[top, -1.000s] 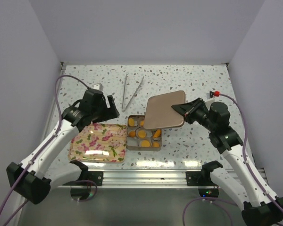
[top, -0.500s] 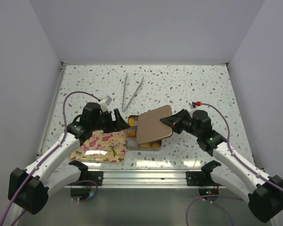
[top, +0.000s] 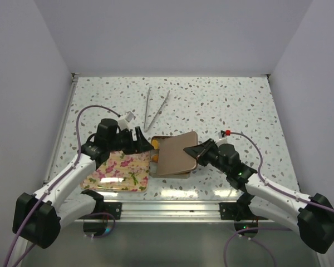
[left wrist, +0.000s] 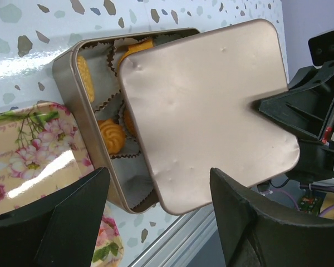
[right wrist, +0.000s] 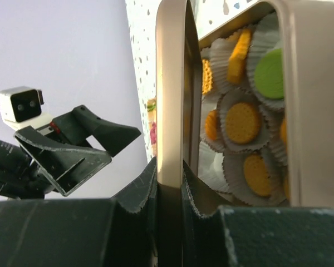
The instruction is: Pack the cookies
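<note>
Speckled table (top: 222, 100); round cookies (right wrist: 242, 122), metal lid (left wrist: 206, 111)

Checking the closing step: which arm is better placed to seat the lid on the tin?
Right. The right hand is shut on the lid's edge, holding it over the tin. The left hand is open, empty, beside the tin.

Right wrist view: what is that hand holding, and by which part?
The right hand pinches the tin lid by one edge. The left hand stands open, holding nothing.
</note>
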Controlling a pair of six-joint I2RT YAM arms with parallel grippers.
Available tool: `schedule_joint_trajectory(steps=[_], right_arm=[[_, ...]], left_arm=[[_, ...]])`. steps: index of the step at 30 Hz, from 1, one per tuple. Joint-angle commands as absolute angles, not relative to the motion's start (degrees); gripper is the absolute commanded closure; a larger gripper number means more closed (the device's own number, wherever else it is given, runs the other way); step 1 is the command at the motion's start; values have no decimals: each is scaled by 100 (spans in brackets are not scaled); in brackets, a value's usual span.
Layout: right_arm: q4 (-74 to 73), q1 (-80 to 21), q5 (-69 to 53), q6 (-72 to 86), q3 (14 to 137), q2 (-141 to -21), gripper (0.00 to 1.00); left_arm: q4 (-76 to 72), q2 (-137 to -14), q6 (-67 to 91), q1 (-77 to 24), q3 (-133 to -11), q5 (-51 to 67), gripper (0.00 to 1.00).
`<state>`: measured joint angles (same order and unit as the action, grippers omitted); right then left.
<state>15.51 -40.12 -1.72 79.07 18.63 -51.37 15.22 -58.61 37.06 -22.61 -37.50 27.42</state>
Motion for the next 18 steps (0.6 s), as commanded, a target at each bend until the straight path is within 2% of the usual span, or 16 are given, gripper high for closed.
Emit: schedule_joint_trajectory(steps=[1, 9, 18], right_arm=[[2767, -4086, 360, 8068, 1557, -5212, 100], [3498, -4254, 642, 8007, 1231, -5642, 100], [3191, -4271, 738, 8138, 949, -5695, 100]], left_arm=[[1204, -5941, 3358, -2101, -3595, 3023, 23], [1011, -6178, 3112, -1837, -3410, 3489, 23], [738, -6354, 3050, -1775, -3217, 3762, 25]])
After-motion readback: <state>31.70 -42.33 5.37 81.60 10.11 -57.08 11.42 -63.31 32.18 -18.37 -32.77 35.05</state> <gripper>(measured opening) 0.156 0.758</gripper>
